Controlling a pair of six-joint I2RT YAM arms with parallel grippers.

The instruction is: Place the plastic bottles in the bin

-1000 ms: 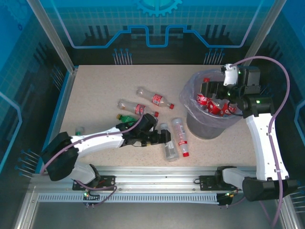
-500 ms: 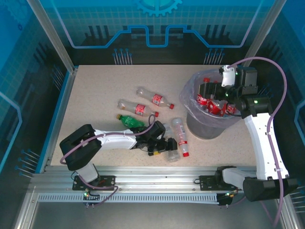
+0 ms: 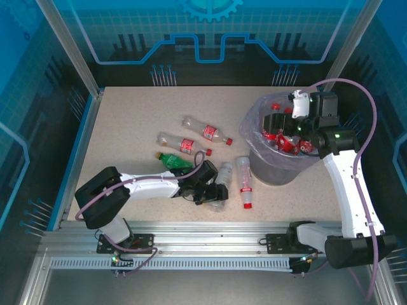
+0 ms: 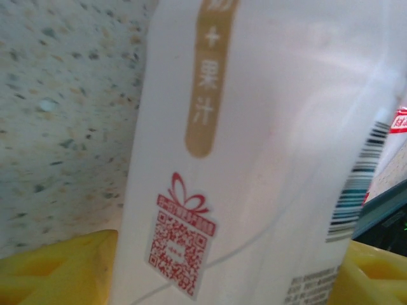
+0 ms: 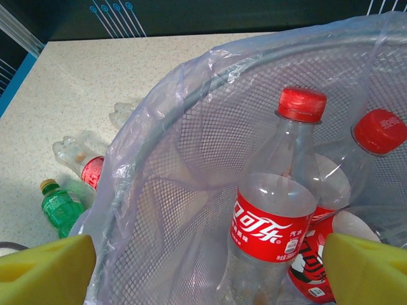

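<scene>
Left jaws are closing on white-labelled bottle (image 4: 254,159); right jaws wide above bin (image 5: 191,146).

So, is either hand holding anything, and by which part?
Left hand brackets the white-labelled bottle at mid-body; a firm hold cannot be told. Right hand, open over the bin, holds nothing.

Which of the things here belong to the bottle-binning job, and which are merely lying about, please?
Job: white-labelled bottle in the left claw; green bottle; three red-labelled bottles on the table; bottles already in the bin; the bin itself.
Not the job: aluminium rail; blue enclosure panels.
</scene>
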